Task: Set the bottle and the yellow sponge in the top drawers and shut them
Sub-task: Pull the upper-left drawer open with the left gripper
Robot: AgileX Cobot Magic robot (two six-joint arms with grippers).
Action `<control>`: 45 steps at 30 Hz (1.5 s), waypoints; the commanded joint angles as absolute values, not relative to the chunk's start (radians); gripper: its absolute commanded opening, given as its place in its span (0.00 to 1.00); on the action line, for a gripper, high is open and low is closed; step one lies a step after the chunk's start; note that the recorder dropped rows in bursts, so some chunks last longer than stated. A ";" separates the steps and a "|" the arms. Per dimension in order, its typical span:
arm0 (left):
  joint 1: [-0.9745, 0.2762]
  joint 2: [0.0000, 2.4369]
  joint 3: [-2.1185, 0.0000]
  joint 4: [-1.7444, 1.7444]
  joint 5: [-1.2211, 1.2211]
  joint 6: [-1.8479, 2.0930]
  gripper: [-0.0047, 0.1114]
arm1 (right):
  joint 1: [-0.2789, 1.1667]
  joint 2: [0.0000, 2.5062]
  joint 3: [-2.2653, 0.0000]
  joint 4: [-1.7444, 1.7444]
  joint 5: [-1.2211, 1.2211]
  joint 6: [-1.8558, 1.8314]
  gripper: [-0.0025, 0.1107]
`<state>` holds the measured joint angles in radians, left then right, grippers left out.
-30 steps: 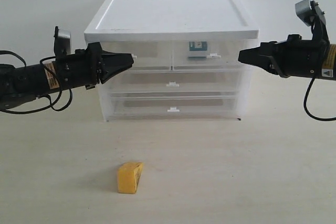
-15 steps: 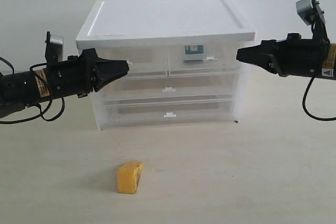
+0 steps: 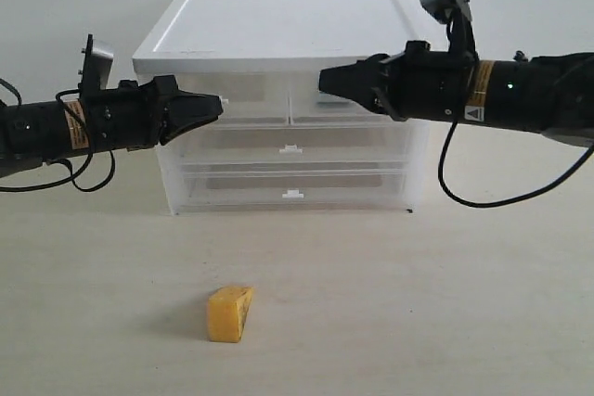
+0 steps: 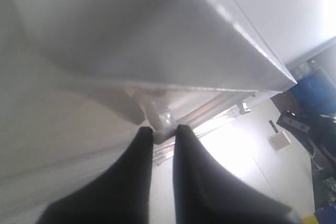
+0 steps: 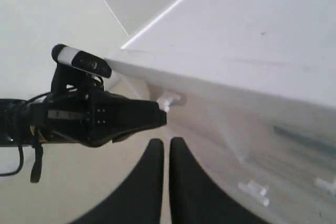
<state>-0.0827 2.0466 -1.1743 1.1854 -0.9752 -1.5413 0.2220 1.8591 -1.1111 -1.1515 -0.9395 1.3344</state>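
Firstly, exterior view: orange-yellow wedge-shaped sponge (image 3: 228,313) on pale tabletop (image 3: 464,322), well apart from white-lidded translucent plastic cabinet (image 3: 278,30); left gripper (image 3: 216,106) and right gripper (image 3: 325,81), both pressed together, held at the clear top drawers (image 3: 260,92), probably to pull one open; bottle not visible (arm stickers too small to read). Left wrist view: tips against white tab handle (image 4: 161,124). Right wrist view: tips nearly touching, nothing pinched.
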 commanded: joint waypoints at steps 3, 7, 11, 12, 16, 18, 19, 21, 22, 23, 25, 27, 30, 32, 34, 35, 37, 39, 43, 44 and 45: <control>-0.080 2.032 -1.197 1.146 -1.041 -1.539 0.07 | 0.262 1.858 -1.180 -1.112 -0.716 1.324 0.02; -0.087 2.025 -1.197 1.179 -1.124 -1.552 0.07 | 0.259 1.858 -1.191 -1.064 -0.666 1.316 0.02; -0.098 2.005 -1.183 1.212 -1.079 -1.556 0.07 | 0.259 1.858 -1.191 -0.987 -0.615 1.275 0.02; -0.098 1.997 -1.176 1.212 -1.070 -1.556 0.07 | 0.259 1.858 -1.191 -0.969 -0.616 1.264 0.02; -0.098 1.976 -1.160 1.233 -1.062 -1.553 0.07 | 0.259 1.858 -1.191 -0.904 -0.632 1.254 0.02; -0.098 1.976 -1.159 1.258 -1.062 -1.564 0.07 | 0.268 1.861 -1.191 -0.863 -0.632 1.226 0.02; -0.100 1.976 -1.159 1.273 -1.062 -1.576 0.07 | 0.278 1.861 -1.191 -0.839 -0.630 1.208 0.02; -0.104 1.976 -1.148 1.286 -1.062 -1.581 0.07 | 0.291 1.868 -1.191 -0.803 -0.623 1.174 0.02; -0.106 1.974 -1.138 1.284 -1.062 -1.581 0.07 | 0.294 1.868 -1.191 -0.798 -0.620 1.168 0.02; -0.106 1.969 -1.121 1.278 -1.062 -1.581 0.07 | 0.299 1.870 -1.191 -0.795 -0.616 1.160 0.02; -0.106 1.967 -1.095 1.271 -1.071 -1.578 0.07 | 0.299 1.872 -1.191 -0.795 -0.613 1.155 0.02; -0.106 1.960 -1.067 1.268 -1.077 -1.578 0.07 | 0.299 1.872 -1.191 -0.795 -0.608 1.153 0.02; -0.106 1.932 -1.020 1.268 -1.075 -1.566 0.07 | 0.299 1.872 -1.191 -0.791 -0.608 1.150 0.02; -0.106 1.905 -0.984 1.268 -1.075 -1.552 0.07 | 0.299 1.872 -1.191 -0.791 -0.608 1.150 0.02; -0.106 1.877 -0.949 1.268 -1.075 -1.539 0.07 | 0.299 1.872 -1.191 -0.791 -0.608 1.150 0.02; -0.106 1.861 -0.929 1.260 -1.072 -1.528 0.07 | 0.299 1.872 -1.191 -0.791 -0.608 1.150 0.02; -0.106 1.835 -0.896 1.241 -1.061 -1.518 0.07 | 0.299 1.872 -1.191 -0.791 -0.608 1.150 0.02; -0.106 1.815 -0.869 1.227 -1.061 -1.506 0.07 | 0.299 1.872 -1.191 -0.800 -0.608 1.153 0.02; -0.104 1.807 -0.844 1.227 -1.071 -1.501 0.07 | 0.299 1.872 -1.191 -0.836 -0.608 1.180 0.02; -0.104 1.807 -0.843 1.222 -1.067 -1.499 0.07 | 0.299 1.872 -1.191 -0.843 -0.610 1.184 0.02; -0.104 1.807 -0.841 1.222 -1.064 -1.499 0.07 | 0.299 1.872 -1.191 -0.853 -0.612 1.194 0.02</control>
<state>-0.1000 1.8295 -0.8470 1.2402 -1.0256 -1.5224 0.3035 1.8595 -1.1844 -0.8059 -0.6255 1.1983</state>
